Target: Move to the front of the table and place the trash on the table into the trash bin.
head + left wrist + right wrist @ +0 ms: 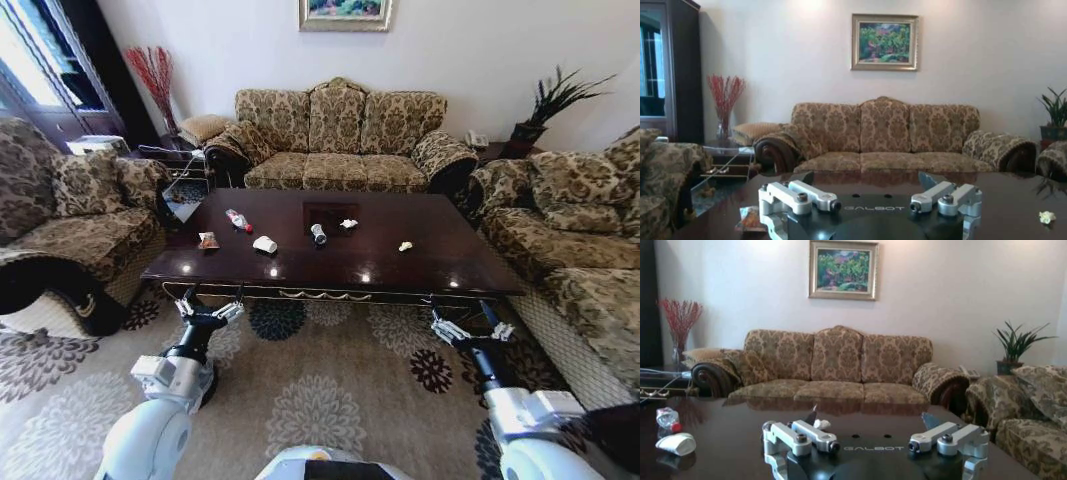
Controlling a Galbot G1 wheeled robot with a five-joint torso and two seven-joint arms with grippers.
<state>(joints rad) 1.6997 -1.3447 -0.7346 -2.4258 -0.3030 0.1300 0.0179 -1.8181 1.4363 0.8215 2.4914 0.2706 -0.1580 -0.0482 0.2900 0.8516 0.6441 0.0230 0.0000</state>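
Parked at the front of the worktop (420, 262), left claw (210, 309) and right claw (472, 327) both wide open and empty, trash like the bottle (238, 220) and crushed can (318, 234) mid-worktop, so probably reach-and-grab next.

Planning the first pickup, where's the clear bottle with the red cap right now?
In the head view the bottle lies on the left part of the table, between the snack wrapper and the white cup.

The dark glossy table (420, 255) lies just beyond both open grippers' fingers, bearing 6 trash pieces: bottle (238, 220), wrapper (208, 240), white cup (265, 244), can (318, 234), 2 paper bits (348, 224).
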